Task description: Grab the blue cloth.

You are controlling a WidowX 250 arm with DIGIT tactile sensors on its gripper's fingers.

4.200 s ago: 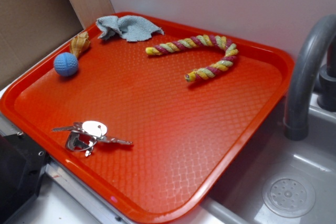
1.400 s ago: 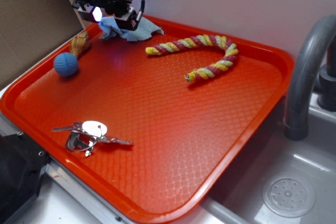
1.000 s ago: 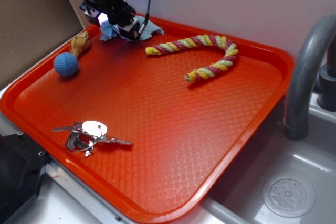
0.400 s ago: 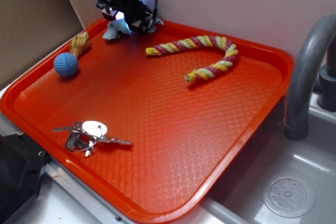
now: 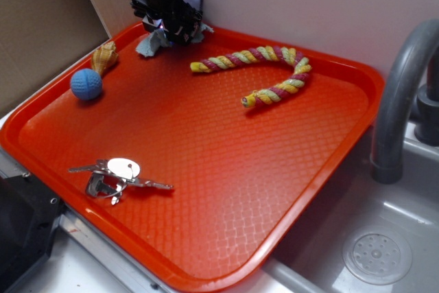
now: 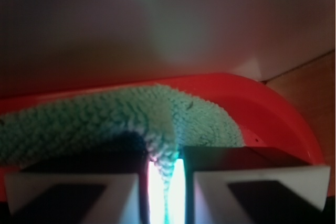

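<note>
Blue cloth [image 5: 149,44] bunched at tray's [image 5: 274,190] far-left corner, long axis running left-right along the rim | end effector [image 5: 167,30] directly above, fingers [image 6: 73,192] pinching a raised central fold | judged grasped, ready to lift.

So there's a red tray [image 5: 226,169] holding everything. On it: a bunch of keys [image 5: 113,173] near the front left, a blue ball [image 5: 86,84] and a seashell [image 5: 104,57] along the left side, a twisted rope toy [image 5: 264,66] toward the back, and a blue cloth [image 5: 152,42] in the far corner.
</note>
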